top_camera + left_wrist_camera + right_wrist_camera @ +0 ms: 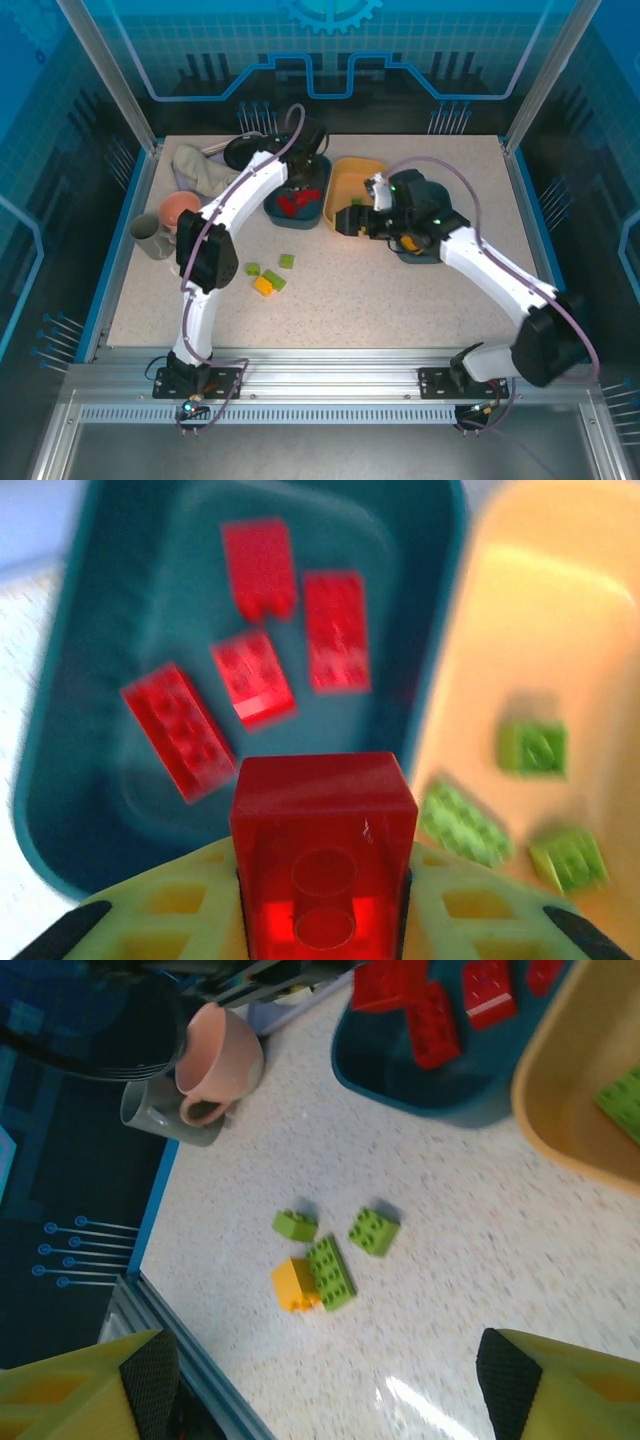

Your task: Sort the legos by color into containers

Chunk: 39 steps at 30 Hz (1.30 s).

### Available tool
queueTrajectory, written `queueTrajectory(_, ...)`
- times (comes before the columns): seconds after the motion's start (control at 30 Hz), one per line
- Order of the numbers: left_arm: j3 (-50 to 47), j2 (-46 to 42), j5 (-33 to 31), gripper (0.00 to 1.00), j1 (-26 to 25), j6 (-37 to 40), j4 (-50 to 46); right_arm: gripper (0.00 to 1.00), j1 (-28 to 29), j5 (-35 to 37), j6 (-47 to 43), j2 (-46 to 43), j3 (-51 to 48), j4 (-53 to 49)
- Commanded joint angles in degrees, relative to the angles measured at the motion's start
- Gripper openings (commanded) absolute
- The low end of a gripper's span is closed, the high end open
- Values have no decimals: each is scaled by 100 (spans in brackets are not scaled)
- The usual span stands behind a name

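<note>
A red brick [323,830] is being gripped by the left end effector [322,920] above the teal tub [70,780]; released off-centre, it could bounce into the yellow tub [500,630]. The right end effector [330,1385] is being held open.

The left arm [215,235] rose from its base at the near edge of the counter [400,300] and stretched forward to the dark teal rounded-rectangular plastic tub [322,200]. The left gripper [322,905] hung above that tub's near end, jaws clamped on a small red plastic brick [322,825]. The right arm [490,265] bent leftward. The right gripper [320,1390] hovered just right of the tub, jaws spread wide and empty.
</note>
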Motion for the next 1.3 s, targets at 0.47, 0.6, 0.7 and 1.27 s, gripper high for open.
queueTrajectory(0.47,1974,2159,-1796,37,497,463,20,81,-262,-551,24,1138,965,543)
queueTrajectory(0.6,1990,2310,-1690,42,516,425,37,81,-274,-555,82,1125,846,583)
queueTrajectory(0.7,1988,2360,-1661,49,515,416,22,81,-297,-568,65,1154,869,548)
queueTrajectory(1.27,984,229,-1130,69,552,-760,-399,80,357,0,-1882,898,716,-407)
